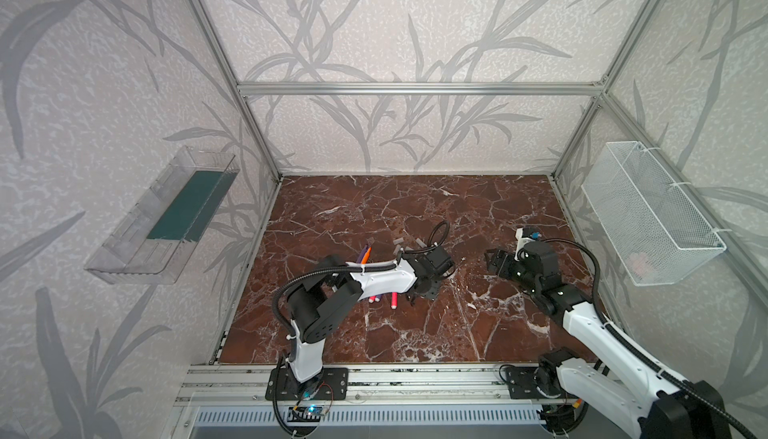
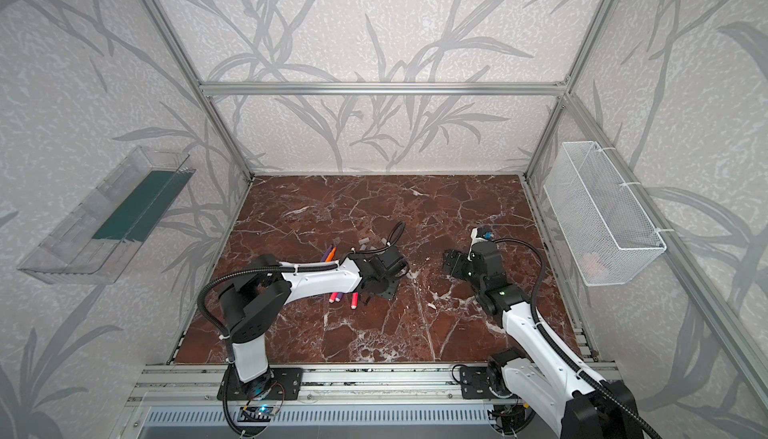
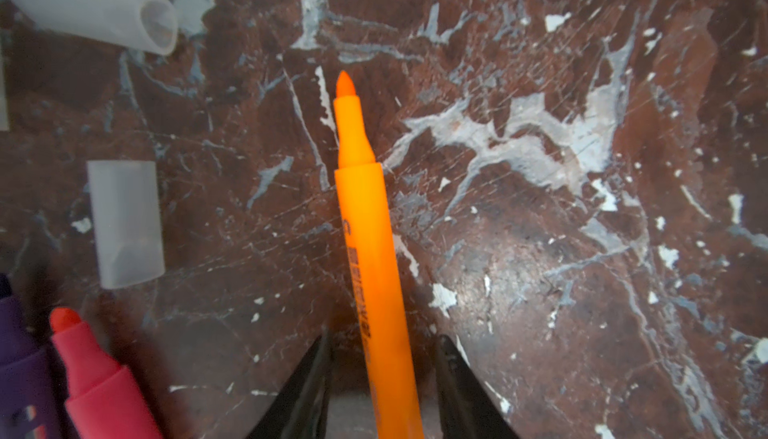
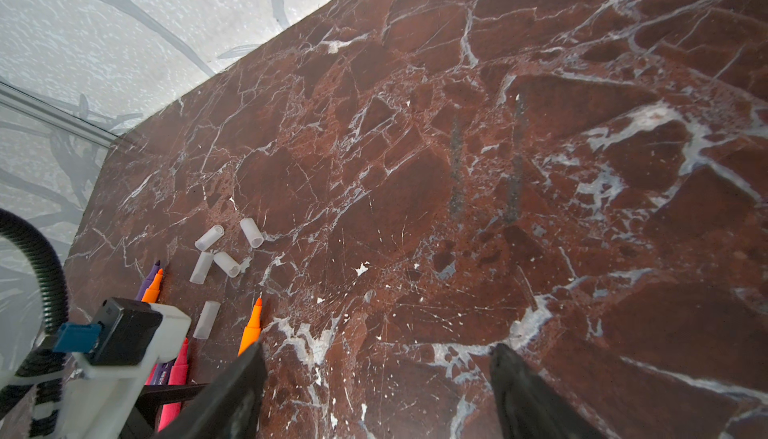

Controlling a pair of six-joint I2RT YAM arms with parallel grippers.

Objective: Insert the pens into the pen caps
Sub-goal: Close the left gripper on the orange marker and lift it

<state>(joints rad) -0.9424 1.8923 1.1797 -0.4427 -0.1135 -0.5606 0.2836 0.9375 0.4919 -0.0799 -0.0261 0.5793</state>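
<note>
An orange pen (image 3: 365,229) runs between the fingers of my left gripper (image 3: 384,336), tip pointing away. The jaws are open, with a gap on each side of its barrel. Two pen caps (image 3: 124,225) (image 3: 95,9) lie on the marble beside it, and a pink-red pen (image 3: 95,374) and a purple pen (image 3: 16,354) lie nearer the gripper. In the right wrist view several caps (image 4: 226,264) lie scattered near a second orange pen (image 4: 153,287). My right gripper (image 4: 378,347) hangs open over bare marble with nothing in it. In a top view the left gripper (image 1: 415,296) is low at mid-table and the right gripper (image 1: 492,260) faces it.
A white wire basket (image 1: 648,216) hangs on the right wall and a clear plastic tray (image 1: 162,216) on the left wall. Aluminium frame posts (image 1: 257,133) bound the marble table (image 1: 415,208). Two pink-red pens (image 1: 393,300) poke out from under the left forearm.
</note>
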